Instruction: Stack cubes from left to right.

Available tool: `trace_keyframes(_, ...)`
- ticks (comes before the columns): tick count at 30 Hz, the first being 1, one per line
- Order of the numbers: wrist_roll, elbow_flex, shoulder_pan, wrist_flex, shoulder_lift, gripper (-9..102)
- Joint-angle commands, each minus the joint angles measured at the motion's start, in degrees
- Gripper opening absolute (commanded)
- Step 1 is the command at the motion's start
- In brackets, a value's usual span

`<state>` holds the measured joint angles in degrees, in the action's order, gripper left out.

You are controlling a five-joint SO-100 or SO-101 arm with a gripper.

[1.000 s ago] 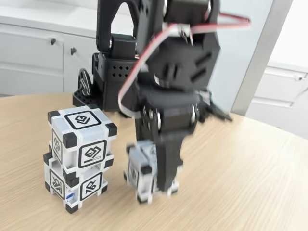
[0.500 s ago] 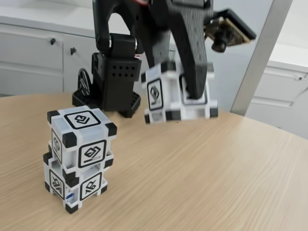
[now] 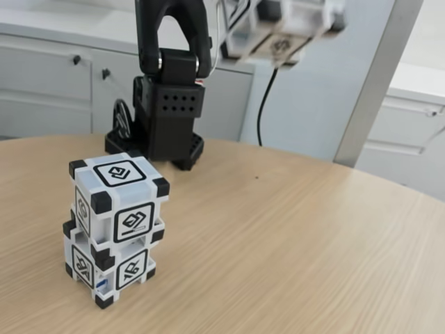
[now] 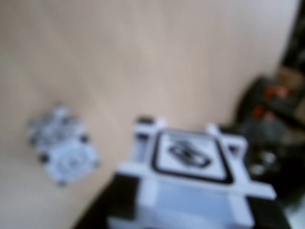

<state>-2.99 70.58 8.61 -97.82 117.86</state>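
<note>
Two cubes stand stacked on the wooden table at the left of the fixed view, the upper cube [image 3: 119, 197] resting squarely on the lower cube [image 3: 110, 268]. Both are white with black corners and glyph markers. A third cube [image 3: 281, 28] hangs blurred at the top edge, high above the table and to the right of the stack. In the wrist view this cube [image 4: 190, 157] fills the foreground, my gripper [image 4: 188, 205] shut on it, with dark fingers [image 4: 112, 207] at its sides. The stack [image 4: 62, 150] lies far below on the left.
The black arm base [image 3: 167, 111] stands at the table's back, just behind the stack. A black cable [image 3: 264, 104] hangs behind it. White cabinets [image 3: 49, 83] line the wall. Bare wooden table [image 3: 299, 243] spreads right of the stack.
My gripper closed on the third cube on the table beside the stack, then lifted it steeply up to the top edge of the fixed view. The stack stayed still.
</note>
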Motion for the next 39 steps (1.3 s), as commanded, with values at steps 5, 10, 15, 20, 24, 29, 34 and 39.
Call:
trace_keyframes(5, -1.58, -6.77, 2.11, -1.23, -5.27, 18)
trace_keyframes(10, -3.43, -6.77, 8.35, -1.14, -7.47, 18)
trace_keyframes(15, -6.77, -6.68, 13.45, -1.32, -9.76, 18)
trace_keyframes(20, -10.11, -6.50, 19.07, -1.32, -10.02, 18)
trace_keyframes(24, -12.04, -2.72, 22.50, -1.32, -10.02, 18)
trace_keyframes(29, -14.41, 5.62, 23.03, -1.23, -8.79, 18)
trace_keyframes(34, -15.29, 7.38, 23.03, -1.23, -8.79, 18)
trace_keyframes(39, -16.26, 7.38, 23.03, -1.32, -8.79, 18)
